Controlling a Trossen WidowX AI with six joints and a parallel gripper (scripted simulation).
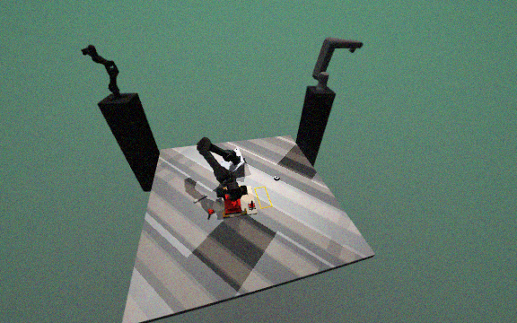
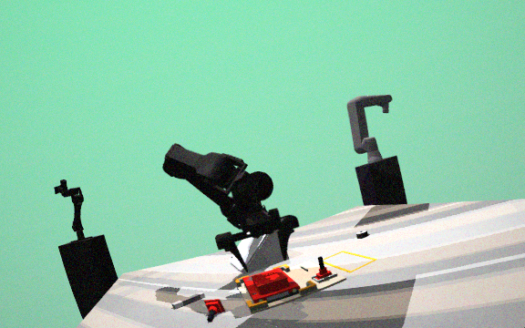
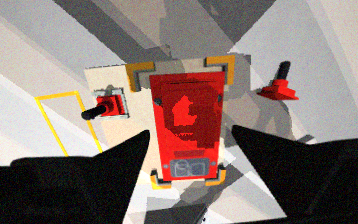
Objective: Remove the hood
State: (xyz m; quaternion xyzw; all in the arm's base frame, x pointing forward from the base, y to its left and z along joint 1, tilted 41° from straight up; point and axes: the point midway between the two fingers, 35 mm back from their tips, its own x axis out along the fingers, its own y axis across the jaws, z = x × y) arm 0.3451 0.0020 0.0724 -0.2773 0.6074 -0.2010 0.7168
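The red toy car (image 1: pixel 232 207) (image 2: pixel 269 283) (image 3: pixel 159 150) lies in a cream base plate (image 2: pixel 300 275) (image 3: pixel 116 134) with orange corner brackets. Its top is a flat red panel with a darker middle; the hood's edges cannot be told apart from the body. The marked area, a yellow outline (image 1: pixel 268 196) (image 2: pixel 363 266) (image 3: pixel 56 95), lies on the table beside the plate, with nothing inside it. My gripper (image 1: pixel 232 197) (image 2: pixel 266 264) (image 3: pixel 191 131) is open and empty. It points down above the car, with one finger to each side of it in the wrist view.
A red piece with a black peg (image 1: pixel 251 205) (image 2: pixel 323 273) (image 3: pixel 111 106) stands on the plate near the outline. Another (image 1: pixel 211 212) (image 2: pixel 213 306) (image 3: pixel 279 92) lies beyond the car's other side, near a grey bar (image 2: pixel 188 301). A small black round thing (image 1: pixel 276 178) (image 2: pixel 362 234) lies farther back.
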